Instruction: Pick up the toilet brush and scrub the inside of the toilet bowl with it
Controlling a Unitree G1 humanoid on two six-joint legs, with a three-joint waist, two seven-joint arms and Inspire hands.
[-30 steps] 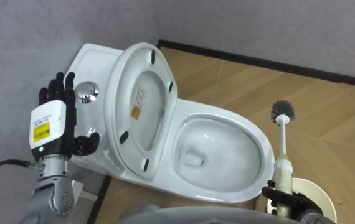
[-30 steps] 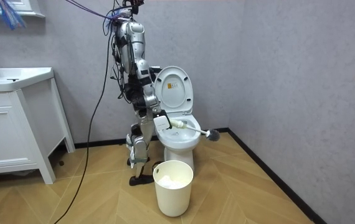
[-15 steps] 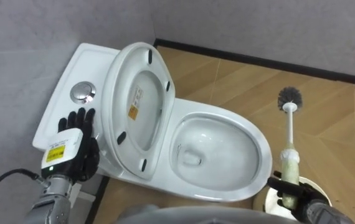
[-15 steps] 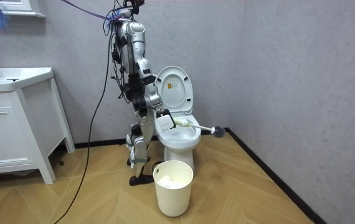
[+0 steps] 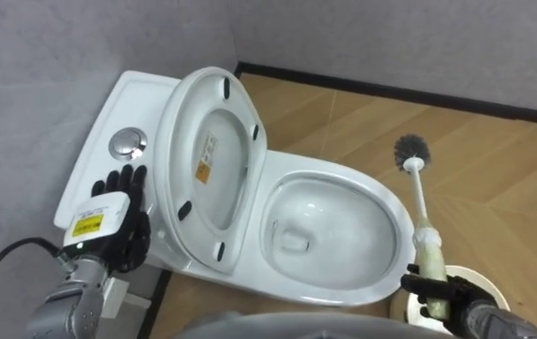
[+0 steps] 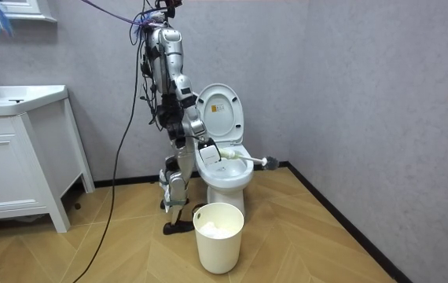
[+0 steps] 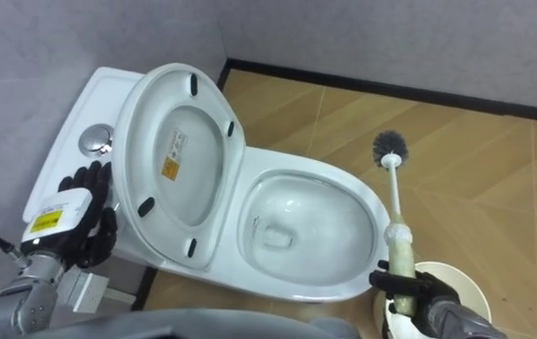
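Grey-walled bathroom, toilet (image 5: 382, 212) open, brush (image 5: 417, 202) not yet inside it.
Right hand (image 5: 438, 297) is curled round the brush handle, with the bristles over the floor (image 5: 495, 160) beyond the rim. Left hand (image 5: 118, 221), fingers straight, sits by the cistern (image 5: 122, 104). The approach looks underway; next the brush must swing left and dip into the bowl (image 5: 325, 226).

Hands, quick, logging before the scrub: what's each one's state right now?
Left hand: open, fingers straight, holding nothing.
Right hand: closed around the toilet brush handle.
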